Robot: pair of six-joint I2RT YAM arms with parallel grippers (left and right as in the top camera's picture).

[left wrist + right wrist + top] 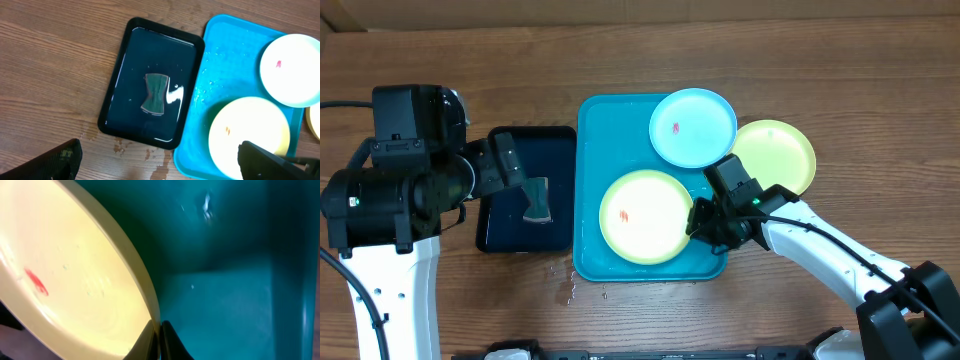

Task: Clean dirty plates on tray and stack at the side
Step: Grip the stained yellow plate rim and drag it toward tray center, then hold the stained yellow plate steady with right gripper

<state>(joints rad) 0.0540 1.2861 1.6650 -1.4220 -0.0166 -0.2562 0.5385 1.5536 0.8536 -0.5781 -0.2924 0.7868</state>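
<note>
The right end effector [159, 332] is shown clamped on the smeared yellow-green plate [75, 270] in the right wrist and overhead views. The left end effector [160, 145] is held wide apart.

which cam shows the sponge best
Left wrist: the sponge lies in full, clear view in the middle of the black tray. Overhead shows it smaller, with less detail. Right wrist does not show it at all.
</note>
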